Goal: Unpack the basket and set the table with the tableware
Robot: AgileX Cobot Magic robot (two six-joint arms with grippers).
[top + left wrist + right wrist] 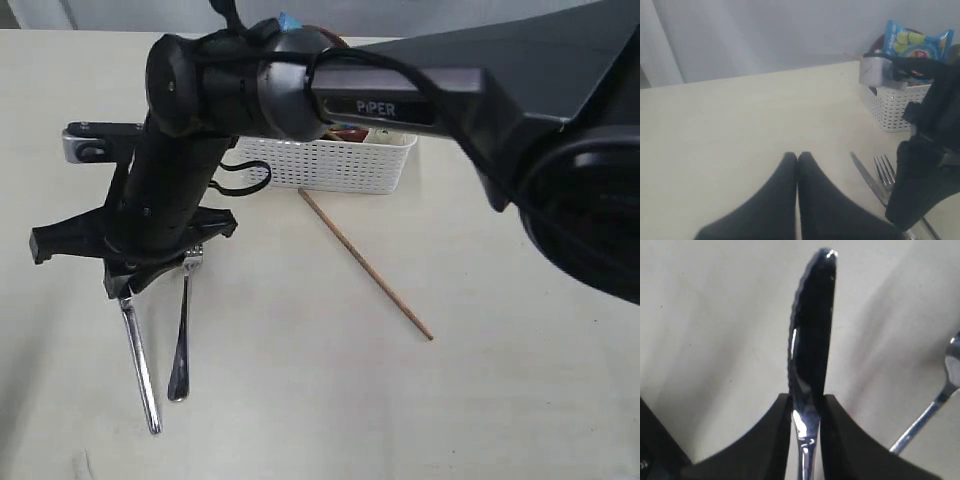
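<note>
Basket [340,165] unpacking is under way on the cream bench [300,400]: the right gripper [125,290], reaching across to the left side, is clamped on the steel knife [140,365], whose blade runs out ahead of it. The knife sits low along the bench, just beside the fork [182,330] already laid there, the two roughly parallel. Whether the blade touches the surface cannot be told. One wooden chopstick [365,265] lies apart on the bench in front of the basket, which stands toward the far side with a blue chips bag [915,42] showing above its rim. The left gripper [797,165] hangs over bare bench, pressed shut and holding nothing. The step in hand appears to be setting down the knife. The next move calls for letting go cleanly, without nudging the fork, then lifting clear and going to the basket for the remaining pieces.
</note>
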